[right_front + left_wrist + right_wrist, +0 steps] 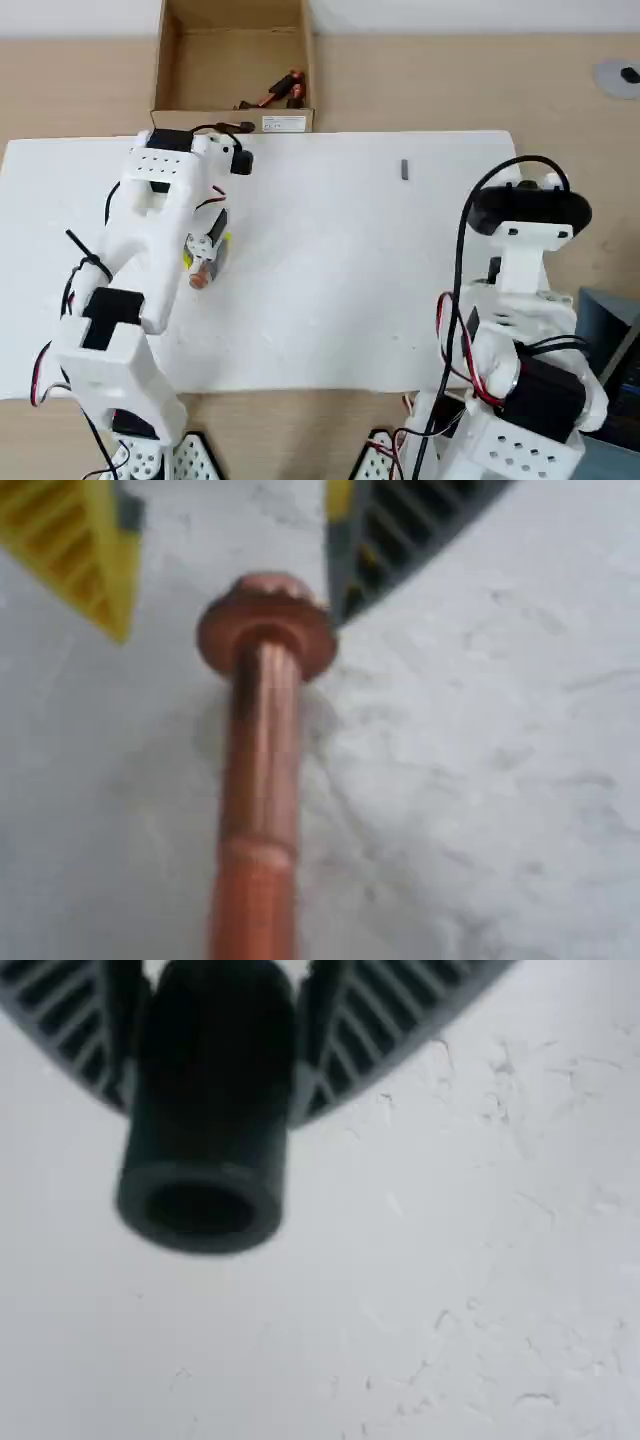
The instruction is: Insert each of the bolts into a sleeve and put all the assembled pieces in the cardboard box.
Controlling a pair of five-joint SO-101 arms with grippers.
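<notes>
The bolt lies at the mat's nine o'clock, with the left gripper spread wide astride its head. The right gripper clamps a sleeve. The bolt looks stiff, smooth and apt to roll, so pinch it at the head end.

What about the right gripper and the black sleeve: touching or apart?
Touching. The right wrist view shows the right gripper shut on the black sleeve, its fingers pressed against both sides.
</notes>
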